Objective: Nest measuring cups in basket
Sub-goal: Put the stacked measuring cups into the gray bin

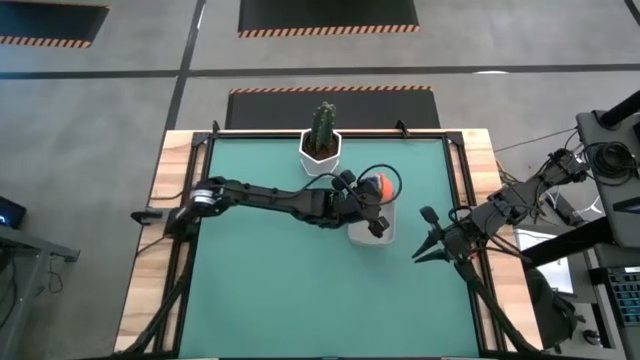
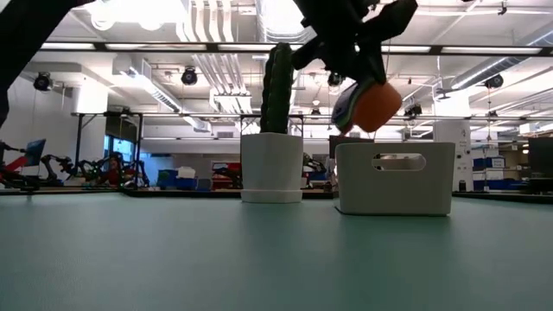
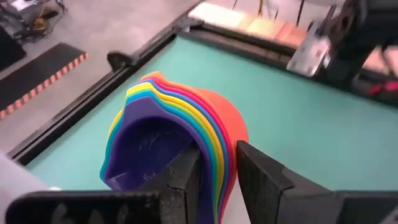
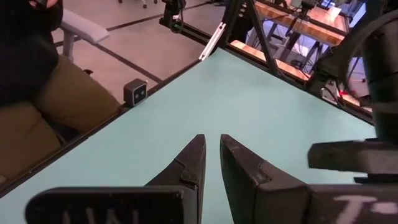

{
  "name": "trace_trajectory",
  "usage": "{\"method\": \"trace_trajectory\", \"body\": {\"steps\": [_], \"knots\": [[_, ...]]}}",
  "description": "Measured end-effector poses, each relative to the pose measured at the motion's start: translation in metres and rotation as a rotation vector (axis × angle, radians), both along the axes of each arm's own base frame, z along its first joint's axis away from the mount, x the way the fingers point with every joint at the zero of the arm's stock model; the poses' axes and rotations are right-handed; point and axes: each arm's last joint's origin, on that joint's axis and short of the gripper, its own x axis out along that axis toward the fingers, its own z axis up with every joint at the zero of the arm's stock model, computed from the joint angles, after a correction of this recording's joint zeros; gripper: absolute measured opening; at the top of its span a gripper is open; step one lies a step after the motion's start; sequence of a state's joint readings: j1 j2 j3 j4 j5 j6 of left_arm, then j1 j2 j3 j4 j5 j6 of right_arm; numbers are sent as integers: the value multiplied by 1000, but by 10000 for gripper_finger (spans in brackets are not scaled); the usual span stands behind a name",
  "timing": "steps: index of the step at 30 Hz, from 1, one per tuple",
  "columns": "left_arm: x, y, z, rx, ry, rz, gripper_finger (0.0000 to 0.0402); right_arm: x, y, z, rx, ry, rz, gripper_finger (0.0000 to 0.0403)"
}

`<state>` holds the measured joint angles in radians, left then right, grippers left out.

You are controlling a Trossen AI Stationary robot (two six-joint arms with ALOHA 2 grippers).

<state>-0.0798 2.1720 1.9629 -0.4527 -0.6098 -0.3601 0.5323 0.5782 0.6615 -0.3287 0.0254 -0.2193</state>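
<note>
The nested measuring cups (image 3: 163, 118) form one stack: purple innermost, then blue, teal, green and yellow, with orange and red outermost. My left gripper (image 3: 217, 171) is shut on this stack and holds it in the air over the basket (image 1: 372, 237), near the table's middle. In the low view the cups (image 2: 373, 105) hang tilted just above the basket's rim (image 2: 395, 147). The basket stands on its flat bottom on the green mat. My right gripper (image 4: 211, 152) waits near the table's right edge (image 1: 425, 248), fingers a narrow gap apart, holding nothing. My left gripper pinches the stacked cup walls at the rim (image 3: 214, 146). One finger (image 3: 183, 177) is inside the purple innermost cup, the other (image 3: 261, 177) outside against the red outermost wall. The fingers come slanting from above and the table's left. The stack is lifted clear and tilted.
A cactus in a white hexagonal pot (image 1: 321, 148) stands just beyond the basket toward the far edge, and shows left of the basket in the low view (image 2: 272, 168). A seated person (image 4: 37, 93) is beside the table's edge. Green mat (image 1: 270, 290) lies open toward the near edge.
</note>
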Motion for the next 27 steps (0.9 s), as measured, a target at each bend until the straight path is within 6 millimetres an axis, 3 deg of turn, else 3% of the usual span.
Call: {"method": "trace_trajectory", "body": {"steps": [8,14,27], "knots": [[17,-4,-19,-40,169,48,78,-15,-6,5,30,-39,23,38],[31,-6,-31,-41,202,60,78,-28,-11,8,64,-80,43,38],[36,-7,-55,-77,222,56,78,-28,-11,6,65,-71,34,38]]}}
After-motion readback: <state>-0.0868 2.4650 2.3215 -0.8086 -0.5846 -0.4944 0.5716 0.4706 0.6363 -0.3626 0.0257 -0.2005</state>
